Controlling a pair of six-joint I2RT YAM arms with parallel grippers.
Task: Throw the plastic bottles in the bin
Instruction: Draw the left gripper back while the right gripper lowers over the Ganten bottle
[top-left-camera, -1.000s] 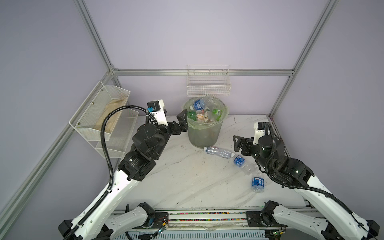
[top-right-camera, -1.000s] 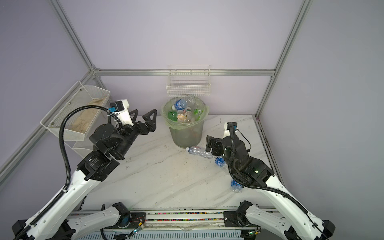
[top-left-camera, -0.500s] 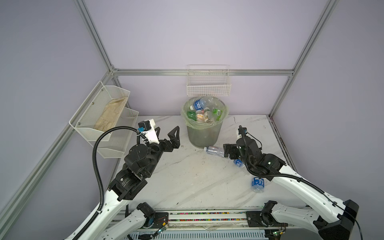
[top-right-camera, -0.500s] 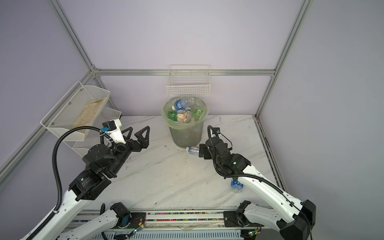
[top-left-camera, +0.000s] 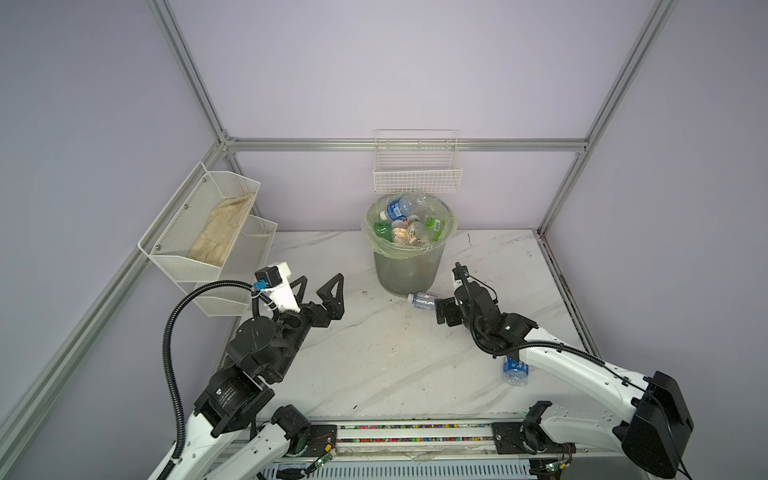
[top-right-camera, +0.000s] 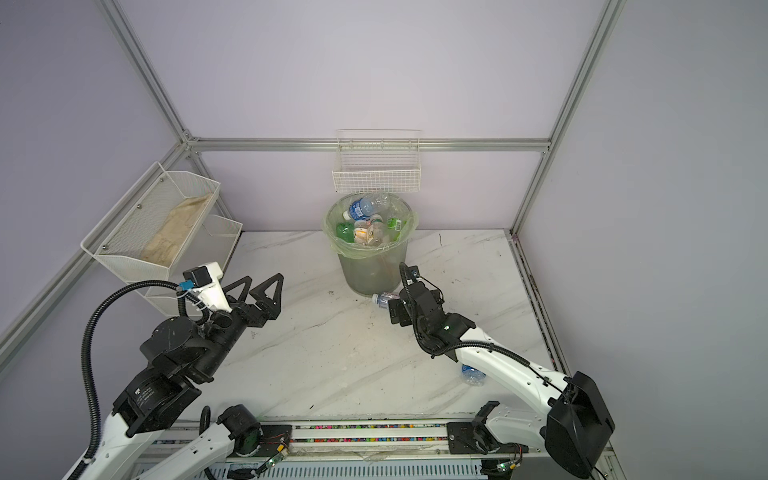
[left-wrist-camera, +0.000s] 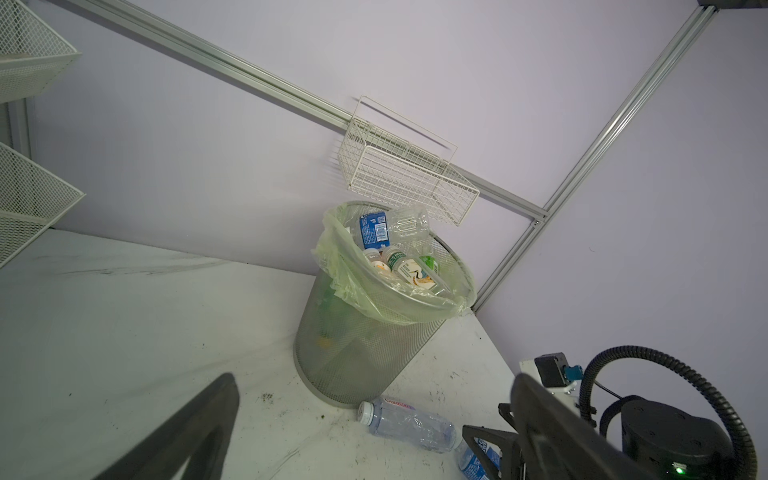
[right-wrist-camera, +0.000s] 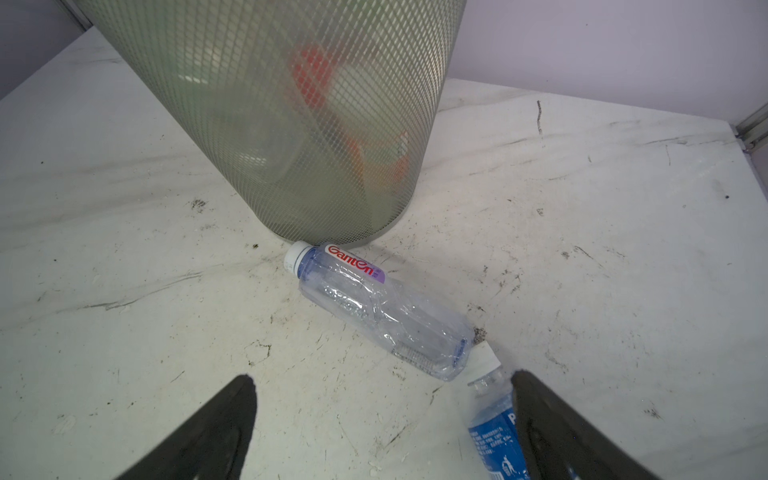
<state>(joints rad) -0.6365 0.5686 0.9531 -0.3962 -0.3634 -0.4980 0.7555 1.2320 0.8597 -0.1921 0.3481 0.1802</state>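
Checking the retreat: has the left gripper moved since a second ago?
Yes. The left gripper drew away from the bin, down-left in a top view.

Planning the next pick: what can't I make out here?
- Blue-label bottle: cut off at the right wrist view's edge; in both top views the right arm hides it.
- Bin: lower contents only blurred shapes through its wall, right wrist view.
- Third bottle, front right: partly under the right arm, top views.

Even, diffuse, bright light; soft faint shadows; wrist views bowed at edges, near parts blurred.
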